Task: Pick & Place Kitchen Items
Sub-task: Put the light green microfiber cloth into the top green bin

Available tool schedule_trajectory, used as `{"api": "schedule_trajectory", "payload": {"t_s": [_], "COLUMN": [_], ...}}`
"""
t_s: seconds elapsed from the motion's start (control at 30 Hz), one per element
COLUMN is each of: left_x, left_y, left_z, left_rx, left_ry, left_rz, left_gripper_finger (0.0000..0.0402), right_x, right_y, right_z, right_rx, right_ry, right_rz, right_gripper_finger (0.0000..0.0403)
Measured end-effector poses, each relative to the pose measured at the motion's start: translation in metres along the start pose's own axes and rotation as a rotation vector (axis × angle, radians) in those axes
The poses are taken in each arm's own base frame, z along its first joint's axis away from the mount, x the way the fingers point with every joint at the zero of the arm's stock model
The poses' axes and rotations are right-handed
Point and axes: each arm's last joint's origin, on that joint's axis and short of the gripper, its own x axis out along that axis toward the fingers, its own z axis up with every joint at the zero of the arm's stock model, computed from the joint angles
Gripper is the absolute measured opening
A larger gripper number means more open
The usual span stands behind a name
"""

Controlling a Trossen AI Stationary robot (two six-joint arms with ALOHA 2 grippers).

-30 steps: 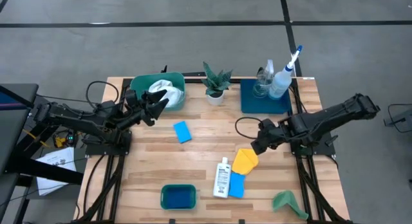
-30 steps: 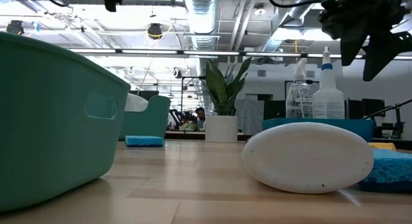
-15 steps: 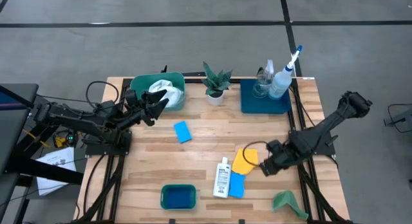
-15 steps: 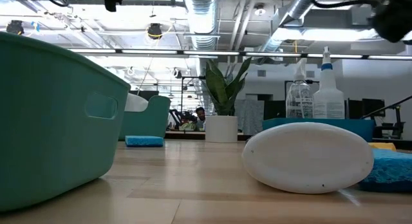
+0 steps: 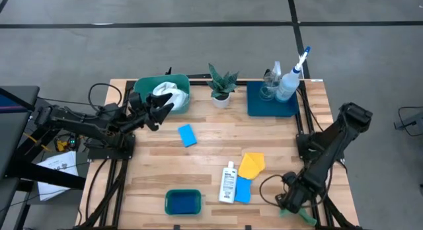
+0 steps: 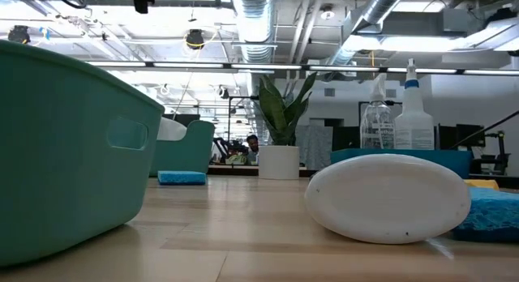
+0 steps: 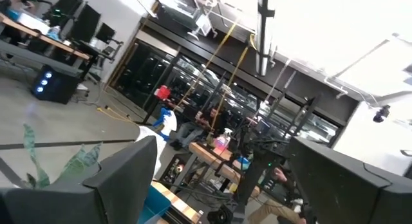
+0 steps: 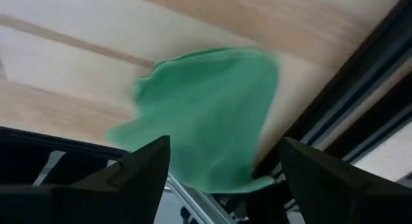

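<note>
A green cloth (image 5: 297, 207) lies crumpled at the table's near right corner. My right gripper (image 5: 285, 202) hovers open just above it, and in the right wrist view (image 8: 225, 147) the cloth (image 8: 206, 114) shows between the two spread fingers. A yellow cloth (image 5: 252, 164), a lying white bottle (image 5: 229, 182) and a blue sponge (image 5: 243, 190) rest on the table near its middle. Another blue sponge (image 5: 187, 135) lies farther back. My left gripper (image 5: 162, 110) waits open and empty beside the far green tub (image 5: 149, 84), which holds a white cloth (image 5: 166, 94).
A dark blue tray (image 5: 254, 104) at the far right holds a white spray bottle (image 5: 291, 78) and a clear one (image 5: 271, 81). A potted plant (image 5: 221, 88) stands at the far middle. A second green tub (image 5: 182, 202) sits at the near edge. A black frame rail (image 8: 360, 76) borders the cloth.
My right gripper has swept from beside the yellow cloth toward the table's near edge and down, ending over the green cloth at the near right corner. It has left the low view. No item has moved.
</note>
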Motion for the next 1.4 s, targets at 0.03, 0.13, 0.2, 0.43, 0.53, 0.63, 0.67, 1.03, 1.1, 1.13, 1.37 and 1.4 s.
{"api": "schedule_trajectory", "payload": {"t_s": [0.03,0.13,0.2,0.43,0.53,0.63,0.67,1.03,1.1,1.13,1.37,1.4], "left_x": [0.000,0.001,0.002,0.002,0.002,0.002,0.002,0.002,0.002,0.002,0.002,0.002], "left_y": [0.000,0.001,0.002,0.001,0.001,0.001,0.001,0.001,0.001,0.001,0.001,0.001], "left_z": [0.000,0.000,0.001,0.000,0.000,0.000,0.000,0.000,0.000,0.000,0.000,0.000], "left_rx": [0.003,0.004,0.005,0.000,-0.001,-0.002,-0.002,-0.002,-0.002,-0.002,-0.003,-0.002], "left_ry": [0.003,0.008,0.010,0.019,0.023,0.023,0.024,0.026,0.026,0.026,0.026,0.026], "left_rz": [-0.008,-0.025,-0.033,-0.053,-0.063,-0.063,-0.064,-0.072,-0.072,-0.072,-0.072,-0.072], "left_gripper_finger": [0.0347,0.0347,0.0347,0.0347,0.0347,0.0347,0.0347,0.0347,0.0347,0.0347,0.0347,0.0347], "right_x": [0.002,0.007,0.014,0.037,0.044,0.047,0.047,0.046,0.046,0.046,0.046,0.046], "right_y": [0.003,0.011,0.013,0.022,0.023,0.023,0.023,0.023,0.024,0.024,0.025,0.025], "right_z": [-0.003,-0.008,-0.009,-0.017,-0.018,-0.019,-0.019,-0.019,-0.019,-0.019,-0.020,-0.020], "right_rx": [-0.005,-0.007,-0.005,-0.031,-0.034,-0.029,-0.028,-0.020,-0.023,-0.023,-0.094,-0.100], "right_ry": [0.000,-0.006,-0.021,-0.017,-0.022,-0.015,-0.014,-0.008,-0.004,-0.004,0.008,0.006], "right_rz": [0.000,-0.011,-0.034,-0.044,-0.058,-0.065,-0.065,-0.064,-0.060,-0.059,-0.044,-0.043], "right_gripper_finger": [0.0281,0.0281,0.0281,0.0281,0.0281,0.0281,0.0281,0.0233,0.0205,0.0189,0.0049,0.0028]}}
